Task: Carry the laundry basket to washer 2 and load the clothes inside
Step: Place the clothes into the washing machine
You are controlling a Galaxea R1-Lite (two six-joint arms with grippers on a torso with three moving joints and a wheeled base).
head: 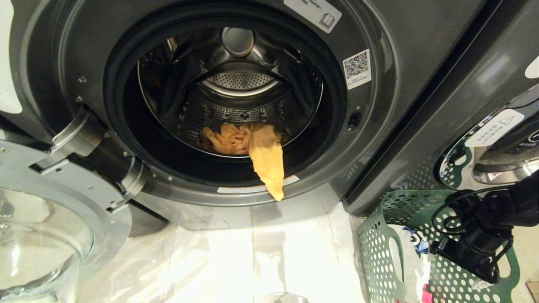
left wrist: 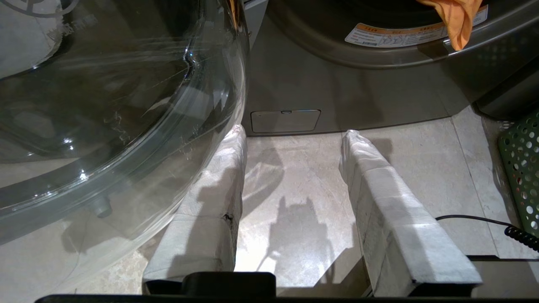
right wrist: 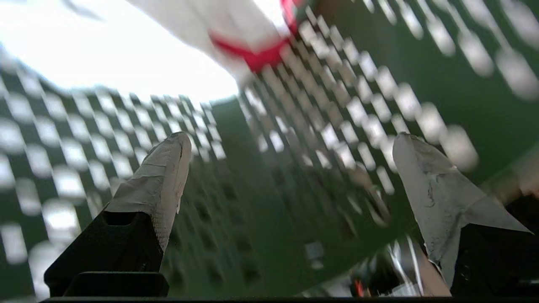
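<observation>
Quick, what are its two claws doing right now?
Left gripper: jaws open, empty, parked above the floor.
Right gripper: jaws wide open, empty, inside the laundry basket.

one washer (head: 379,105) open, one yellow garment (head: 261,151) in drum, one green basket (head: 379,252), two end effectors.

Mustard garment (head: 263,153) draped over washer's (head: 379,105) rim
</observation>
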